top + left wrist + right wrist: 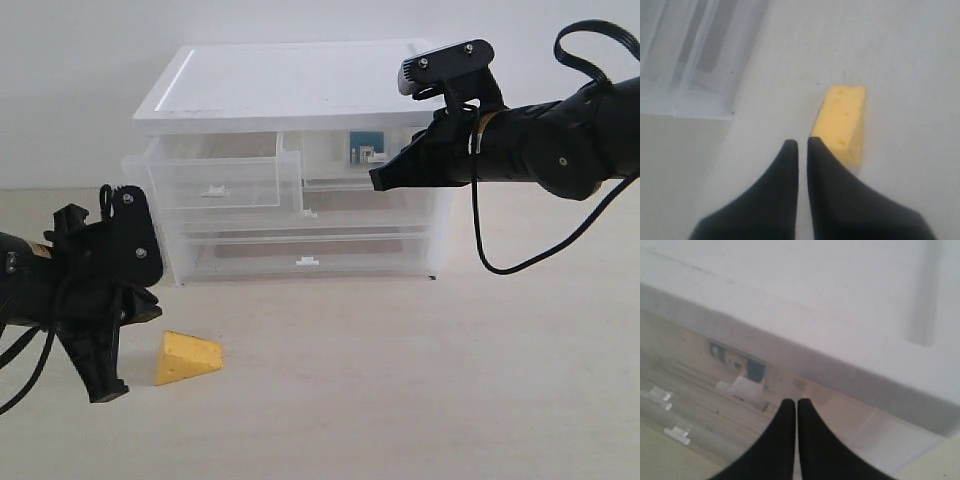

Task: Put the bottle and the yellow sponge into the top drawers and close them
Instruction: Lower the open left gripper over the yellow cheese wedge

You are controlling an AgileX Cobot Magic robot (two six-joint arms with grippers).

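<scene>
Showing the yellow sponge (187, 357) lying on the worktop (400, 380) and the bottle (365, 148) sitting inside the right top drawer (340, 198).
Hanging the left jaws clenched and empty just beside the sponge; holding the right jaws clenched and empty near that drawer's front, under the cabinet (290, 85) top; showing the left top drawer (215, 175) standing pulled out.
</scene>
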